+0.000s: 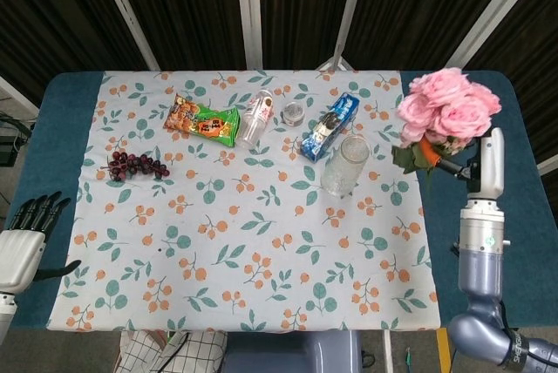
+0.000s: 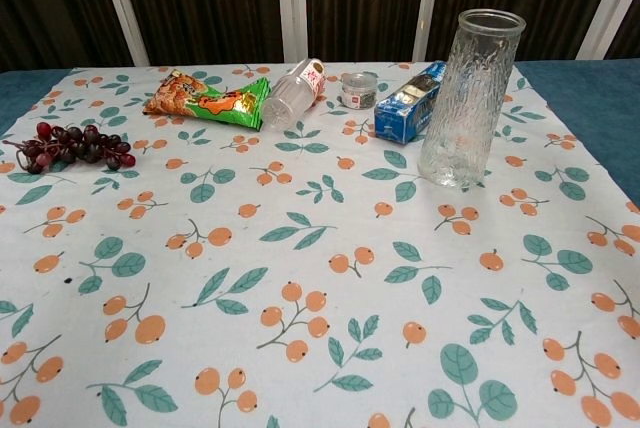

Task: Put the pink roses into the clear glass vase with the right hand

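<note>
My right hand (image 1: 482, 164) holds the bunch of pink roses (image 1: 449, 105) up in the air, to the right of the clear glass vase (image 1: 344, 165). The blooms point up and toward the camera; green leaves and the orange tip of my right thumb show below them. The vase stands upright on the flowered cloth, also seen as the tall clear glass vase (image 2: 469, 96) in the chest view, where neither the roses nor the right hand show. My left hand (image 1: 26, 238) hovers at the table's left edge, fingers apart, holding nothing.
Behind the vase lie a blue box (image 1: 331, 125), a small tin (image 1: 294, 113), a clear plastic bottle on its side (image 1: 256, 117) and a green-orange snack bag (image 1: 202, 120). Dark grapes (image 1: 133, 165) lie at the left. The flowered cloth (image 1: 261, 242) covers a blue table.
</note>
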